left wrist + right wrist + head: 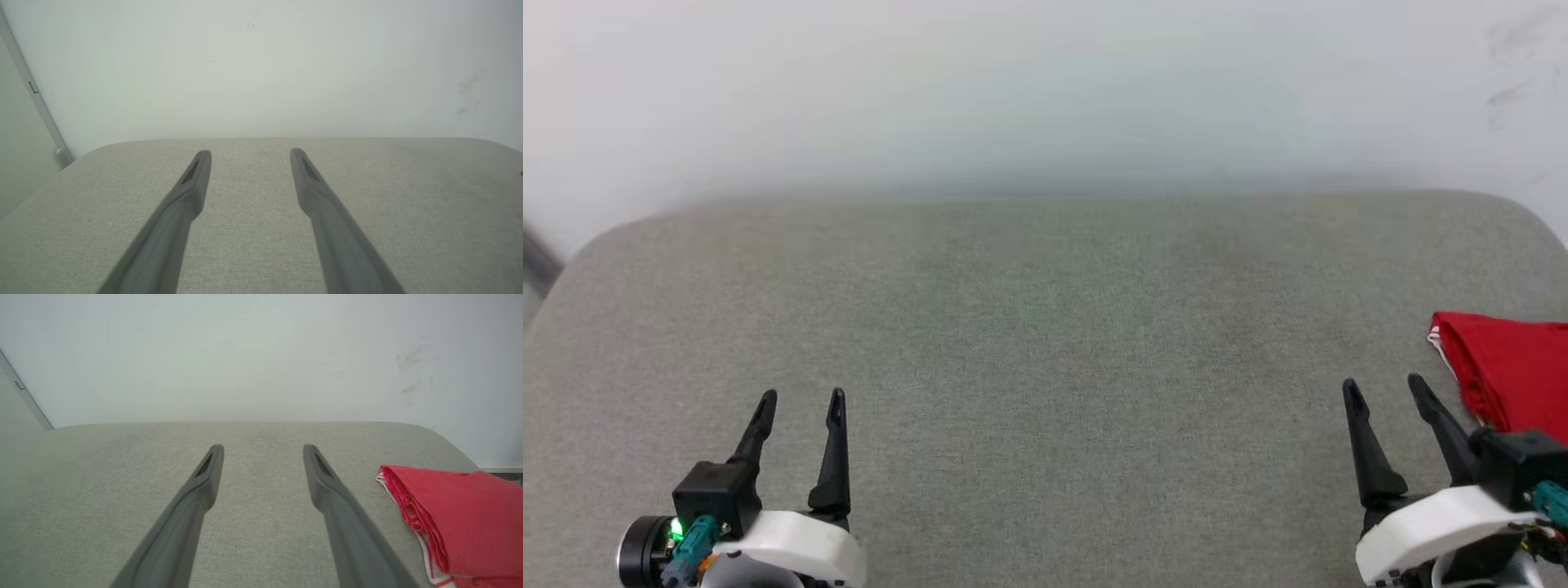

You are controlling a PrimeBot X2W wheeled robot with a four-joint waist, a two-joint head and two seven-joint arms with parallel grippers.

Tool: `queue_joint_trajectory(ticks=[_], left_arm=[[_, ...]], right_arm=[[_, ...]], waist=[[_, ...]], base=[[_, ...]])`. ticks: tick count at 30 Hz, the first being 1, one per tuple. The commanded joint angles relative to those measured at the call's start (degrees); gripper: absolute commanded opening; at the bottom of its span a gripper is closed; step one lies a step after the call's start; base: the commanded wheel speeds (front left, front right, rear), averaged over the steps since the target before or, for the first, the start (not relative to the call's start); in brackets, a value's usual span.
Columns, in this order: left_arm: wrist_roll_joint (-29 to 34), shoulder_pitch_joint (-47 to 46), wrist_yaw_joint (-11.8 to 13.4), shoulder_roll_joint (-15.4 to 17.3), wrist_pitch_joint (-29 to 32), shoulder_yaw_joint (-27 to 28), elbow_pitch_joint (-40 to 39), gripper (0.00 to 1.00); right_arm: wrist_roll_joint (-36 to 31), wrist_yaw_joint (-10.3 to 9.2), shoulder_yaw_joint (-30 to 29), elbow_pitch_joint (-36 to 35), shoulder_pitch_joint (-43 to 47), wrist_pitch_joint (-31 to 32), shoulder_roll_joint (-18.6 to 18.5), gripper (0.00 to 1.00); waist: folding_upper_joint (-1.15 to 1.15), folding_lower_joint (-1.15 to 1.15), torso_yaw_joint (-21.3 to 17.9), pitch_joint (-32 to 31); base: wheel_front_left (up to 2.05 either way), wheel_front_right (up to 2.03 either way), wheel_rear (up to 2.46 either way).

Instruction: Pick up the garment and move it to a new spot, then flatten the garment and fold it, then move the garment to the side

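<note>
At the right edge of the grey fabric-covered counter [1045, 327], the garment [1511, 367] lies folded, red, with white trim showing along its layered edge. The left end effector [800, 400] hangs over the counter's near left part and the right end effector [1384, 385] over its near right. Both are spread wide and empty.
</note>
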Motion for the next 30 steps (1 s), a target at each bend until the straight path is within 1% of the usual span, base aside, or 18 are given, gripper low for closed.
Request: queue_joint_trajectory(ticks=[1,8,16,25,26,30], left_arm=[[-0.33,0.59,-0.17,0.18,0.13,-0.02,0.09,1.0],[-0.69,1.37,-0.48,0.42,0.34,-0.48,0.57,1.0],[-1.24,1.22,-0.47,0.09,0.14,-0.4,1.26,1.0],[-1.64,0.79,-1.06,0.01,-0.04,-0.54,1.91,1.0],[-1.51,1.06,-1.11,0.05,0.16,-0.5,1.83,0.0],[-1.95,1.89,-1.22,-1.39,0.36,-1.12,3.34,0.0]], right_arm=[[-0.36,-0.04,-0.06,-0.88,0.83,0.25,0.24,1.0],[-0.58,-0.04,-0.26,-4.47,3.38,2.09,0.94,1.0],[-0.52,-0.04,0.01,-5.75,3.79,2.75,1.19,1.0],[-0.43,-0.04,0.1,-6.29,3.64,2.96,1.27,1.0],[-0.4,0.0,0.08,-6.03,3.25,2.84,0.97,0.0],[0.15,0.0,0.19,-4.06,3.76,2.77,0.97,0.0]], waist=[[0.0,0.01,0.09,-0.45],[0.0,0.01,-0.24,-1.13],[0.0,0.01,-0.35,-1.26],[0.0,0.01,-0.4,-1.14],[0.0,0.01,-0.4,-1.14],[0.0,0.01,-0.39,-1.12]], base=[[0.0,0.0,0.0],[0.0,0.0,0.0],[0.0,0.0,0.0],[0.0,0.0,0.0],[0.0,0.0,0.0],[0.0,0.0,0.0]])
